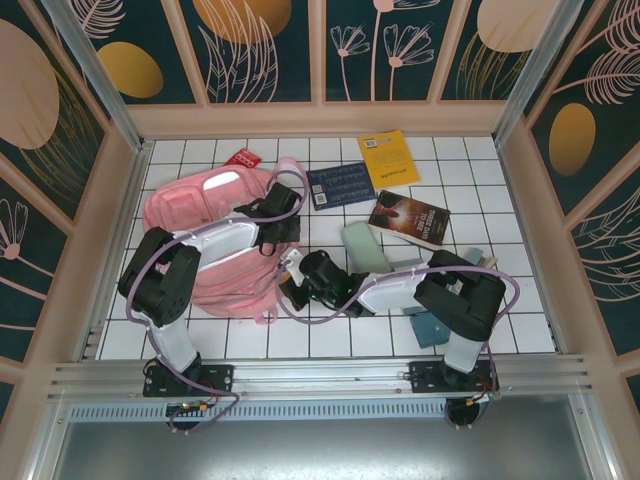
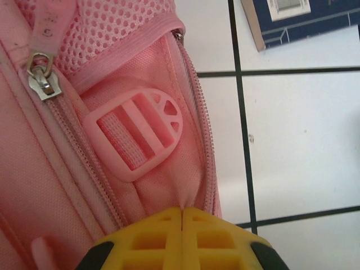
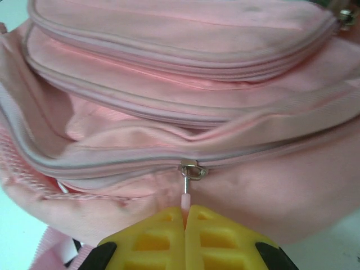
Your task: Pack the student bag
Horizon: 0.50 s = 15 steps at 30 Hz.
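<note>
From above, the student bag point(image 1: 180, 215) lies on the left half of the white tiled table point(image 1: 520, 320), its near side under the left arm point(image 1: 215, 240), which stretches across it towards the centre. The right arm point(image 1: 400, 290) reaches leftward to the bag's right edge. To the right of the bag lie a dark blue book point(image 1: 340, 185), a yellow book point(image 1: 388, 158) and a dark-covered book point(image 1: 410, 218). In the left wrist view, the left gripper point(image 2: 181, 212) has its yellow fingers pressed together on a pinch of pink fabric at the bag's edge, just beside a zip track, with a pink buckle point(image 2: 138, 132) above it. In the right wrist view, the right gripper point(image 3: 184, 211) is clamped on the pink zip pull point(image 3: 185, 197), which hangs from a metal slider point(image 3: 192, 170) on the bag's long zip.
</note>
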{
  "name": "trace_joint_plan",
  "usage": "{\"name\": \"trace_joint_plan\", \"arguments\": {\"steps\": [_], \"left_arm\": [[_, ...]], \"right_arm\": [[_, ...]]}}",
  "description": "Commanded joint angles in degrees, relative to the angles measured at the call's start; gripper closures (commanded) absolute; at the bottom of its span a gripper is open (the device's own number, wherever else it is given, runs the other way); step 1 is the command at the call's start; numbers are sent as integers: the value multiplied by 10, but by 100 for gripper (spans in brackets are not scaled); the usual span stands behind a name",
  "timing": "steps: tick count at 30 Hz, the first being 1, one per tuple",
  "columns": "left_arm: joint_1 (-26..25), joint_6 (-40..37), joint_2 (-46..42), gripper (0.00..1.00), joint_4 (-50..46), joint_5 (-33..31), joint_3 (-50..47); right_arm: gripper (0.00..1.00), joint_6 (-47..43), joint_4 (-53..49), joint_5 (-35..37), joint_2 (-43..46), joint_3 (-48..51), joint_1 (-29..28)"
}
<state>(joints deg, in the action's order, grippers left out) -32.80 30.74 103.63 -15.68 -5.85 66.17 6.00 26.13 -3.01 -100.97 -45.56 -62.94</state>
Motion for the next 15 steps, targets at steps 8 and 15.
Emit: {"name": "trace_joint_plan", "arguments": {"steps": [8,15], "left_arm": [[39,94,30,100,95,15,94],[41,144,71,100,109,11,167]], "right_arm": [[100,-13,-43,-37,3,-50,-52],[100,-8,-49,-26,-9,-68,-61]]}}
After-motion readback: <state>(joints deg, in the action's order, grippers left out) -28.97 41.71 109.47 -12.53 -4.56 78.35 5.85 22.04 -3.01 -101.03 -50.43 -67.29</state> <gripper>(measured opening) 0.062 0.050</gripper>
